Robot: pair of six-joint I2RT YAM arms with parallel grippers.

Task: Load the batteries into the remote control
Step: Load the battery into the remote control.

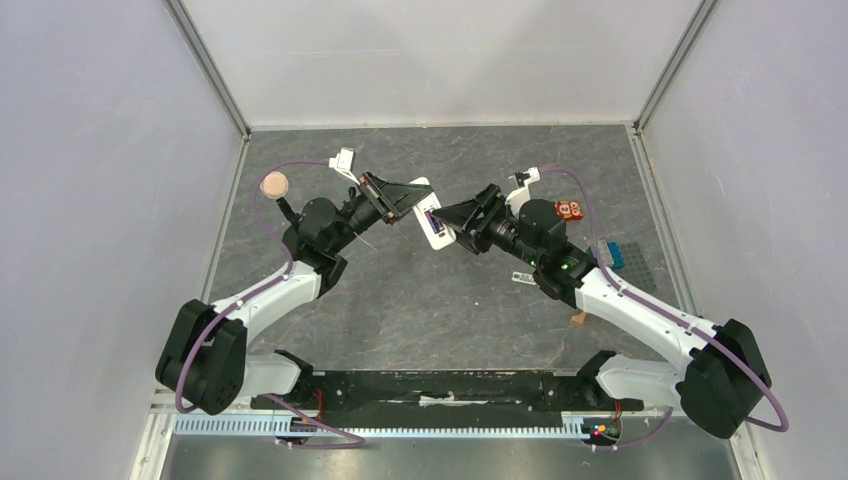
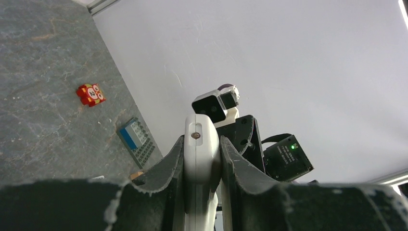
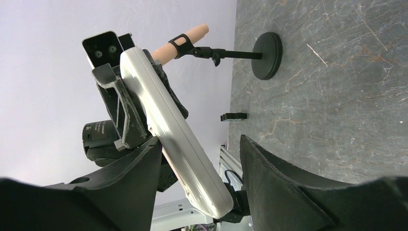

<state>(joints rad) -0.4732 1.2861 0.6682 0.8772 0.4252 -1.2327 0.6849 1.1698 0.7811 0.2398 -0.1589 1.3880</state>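
The remote control (image 1: pixel 428 212), a slim white bar, is held above the table's middle with my left gripper (image 1: pixel 405 197) shut on it. In the left wrist view its rounded end (image 2: pixel 202 144) is squeezed between both pads. A small dark purple-blue strip (image 1: pixel 432 222) on its upper face looks like one of the batteries. My right gripper (image 1: pixel 450 218) faces the left one. In the right wrist view its jaws (image 3: pixel 199 142) straddle the remote's lower end (image 3: pixel 173 132). The left finger (image 3: pixel 139 168) is close to the remote, and a clear gap separates the right finger (image 3: pixel 269 173) from it.
A black stand with a round base (image 3: pixel 267 55) carries a tan peg (image 1: pixel 274 184) at the left. A small red block (image 1: pixel 568 209) and a blue ridged box (image 1: pixel 615 255) lie at the right, with a tan wooden piece (image 1: pixel 578 318) nearer. White walls enclose the table.
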